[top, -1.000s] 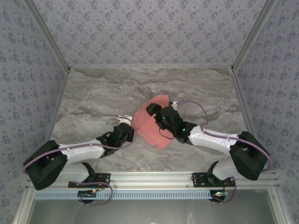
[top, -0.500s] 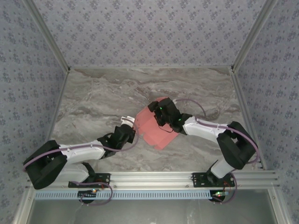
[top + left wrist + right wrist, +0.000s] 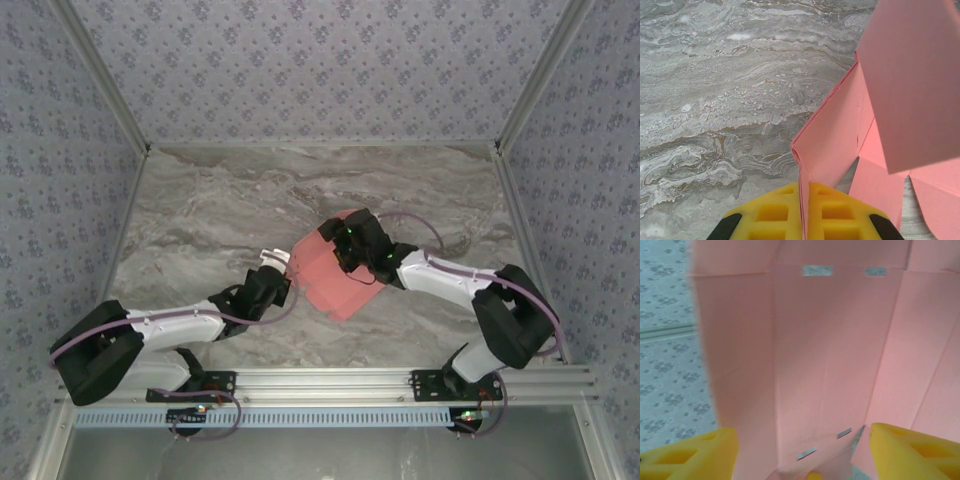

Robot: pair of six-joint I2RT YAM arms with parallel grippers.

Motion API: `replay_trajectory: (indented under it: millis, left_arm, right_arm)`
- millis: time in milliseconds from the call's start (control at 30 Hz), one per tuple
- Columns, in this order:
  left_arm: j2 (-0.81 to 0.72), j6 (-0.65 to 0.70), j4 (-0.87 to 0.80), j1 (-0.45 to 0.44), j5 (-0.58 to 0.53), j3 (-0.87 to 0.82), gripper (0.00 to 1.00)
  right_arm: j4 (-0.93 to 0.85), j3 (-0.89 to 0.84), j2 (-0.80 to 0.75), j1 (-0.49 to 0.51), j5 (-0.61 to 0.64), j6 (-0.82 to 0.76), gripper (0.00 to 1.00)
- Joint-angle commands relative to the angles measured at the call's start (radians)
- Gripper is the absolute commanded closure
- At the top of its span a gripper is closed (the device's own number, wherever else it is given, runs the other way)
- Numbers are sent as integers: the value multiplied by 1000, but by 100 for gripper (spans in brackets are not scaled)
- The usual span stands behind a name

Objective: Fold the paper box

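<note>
**While one claw pinches the pink card, the other gapes over it**

Where the two arms meet near the middle of the grey marbled table point(image 3: 200, 210), the paper box point(image 3: 330, 285) lies half-formed; it is a salmon-pink sheet with some flaps raised and others flat on the surface. The left claw point(image 3: 272, 262) reaches its left edge; from that wrist, its yellow pads point(image 3: 772, 215) are pressed together on a thin upright wall of card, so it has the box firmly in its grip. A creased corner rises just beyond the pads; a broad flap leans overhead to the right. The right claw point(image 3: 335, 235) comes in from the other side, over the far end of the sheet. From its own wrist, its yellow fingers point(image 3: 912, 450) stand wide apart with a tall pink panel between and ahead of them, neither finger pressing on it; it holds nothing. Small slots point(image 3: 817, 271) are cut through that panel near its top and bottom folds; the flowered wall point(image 3: 665, 365) shows past its left edge.
</note>
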Motion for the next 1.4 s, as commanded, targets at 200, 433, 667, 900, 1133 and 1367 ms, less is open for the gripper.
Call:
replay_trajectory:
  millis: [200,433,667,900,1133,1367]
  left_arm:
    - [20,31,33,-5,16,-5,100]
    - [16,26,47,-5,7,-17,100]
    - [28,41,83,-5,18,-31,100]
    - [23,38,88,-5,53,-30,100]
    - [2,-8,128,-5,110,-67,91]
    - [-76,-39,124,-5,129,-129,72]
  right_arm:
    - [-72,117,35,6,17,-6,26]
    - [-61,82,54,-4,18,-1,41]
    - [-31,24,36,-26,8,12,54]
    - [-36,-2,31,-30,36,46,65]
    - [17,-14,85,-34,39,76,77]
    - [32,-39,88,-39,66,125,83]
